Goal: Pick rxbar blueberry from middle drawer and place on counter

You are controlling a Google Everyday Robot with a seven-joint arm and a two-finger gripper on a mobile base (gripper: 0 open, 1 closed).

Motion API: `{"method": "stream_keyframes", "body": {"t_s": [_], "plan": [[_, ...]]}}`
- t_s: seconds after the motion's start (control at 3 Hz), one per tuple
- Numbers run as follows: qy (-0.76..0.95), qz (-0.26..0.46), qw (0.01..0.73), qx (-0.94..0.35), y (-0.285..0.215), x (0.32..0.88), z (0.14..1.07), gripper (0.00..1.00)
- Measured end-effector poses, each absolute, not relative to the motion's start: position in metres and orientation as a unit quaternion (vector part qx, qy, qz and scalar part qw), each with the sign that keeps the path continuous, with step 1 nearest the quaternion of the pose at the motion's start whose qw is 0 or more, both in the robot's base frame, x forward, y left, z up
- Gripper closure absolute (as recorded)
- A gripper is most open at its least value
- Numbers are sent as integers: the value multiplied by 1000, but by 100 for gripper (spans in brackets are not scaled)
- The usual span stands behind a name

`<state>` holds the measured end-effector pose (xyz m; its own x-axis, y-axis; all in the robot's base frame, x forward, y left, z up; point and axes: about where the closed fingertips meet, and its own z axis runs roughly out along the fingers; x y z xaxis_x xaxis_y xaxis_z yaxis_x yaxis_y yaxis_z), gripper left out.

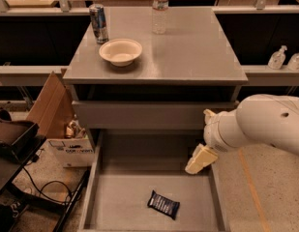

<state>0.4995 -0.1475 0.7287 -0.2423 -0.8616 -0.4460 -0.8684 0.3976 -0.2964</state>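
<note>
The rxbar blueberry (163,204), a dark flat wrapper with white print, lies on the floor of the open middle drawer (115,202), near its front centre. The gripper (200,159) hangs from the white arm at the right, above the drawer's right rear part, up and to the right of the bar and apart from it. It holds nothing that I can see. The grey counter (187,52) is the cabinet's top.
On the counter stand a blue-silver drink can (98,23), a white bowl (120,51) and a clear water bottle (159,7). A plain drawer front (139,115) sits above the open drawer. A cardboard box (57,124) and cables lie left of the cabinet.
</note>
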Motion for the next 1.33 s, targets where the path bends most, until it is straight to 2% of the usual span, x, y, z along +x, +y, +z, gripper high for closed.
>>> {"method": "stream_keyframes", "body": {"t_s": [0.67, 1.33], "plan": [[799, 21, 252, -545, -116, 462, 629, 0], [819, 45, 213, -531, -107, 460, 503, 0]]}}
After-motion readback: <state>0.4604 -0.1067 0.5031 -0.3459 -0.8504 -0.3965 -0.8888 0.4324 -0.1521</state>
